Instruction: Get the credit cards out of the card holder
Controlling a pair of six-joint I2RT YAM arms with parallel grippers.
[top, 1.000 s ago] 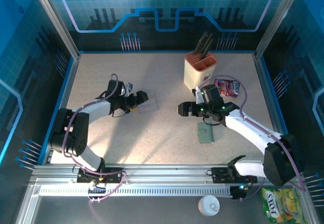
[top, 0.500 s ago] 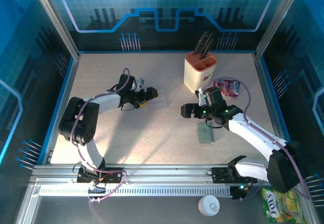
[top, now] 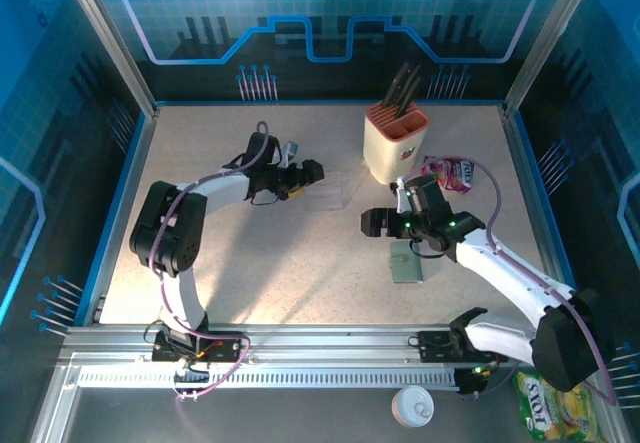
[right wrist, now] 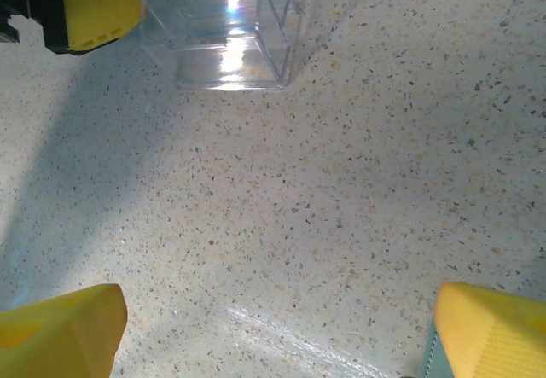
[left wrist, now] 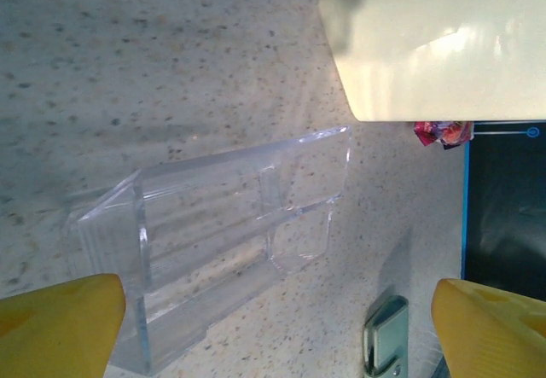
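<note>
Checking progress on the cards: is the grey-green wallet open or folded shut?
Folded shut: the card holder lies flat on the table as one compact rectangle, nothing sticking out.

Card holder (top: pixel 406 263): small, flat, grey-green, rectangular, and it appears folded shut. It lies flat on the table (top: pixel 250 263), long side running away from the arm bases. It sits just to the near side of the right gripper (top: pixel 367 223), a little toward that arm's wrist, apart from the open fingers. It lies well apart from the left gripper (top: pixel 312 173), on that gripper's right and nearer the bases. In the right wrist view one pale-rimmed corner shows.
</note>
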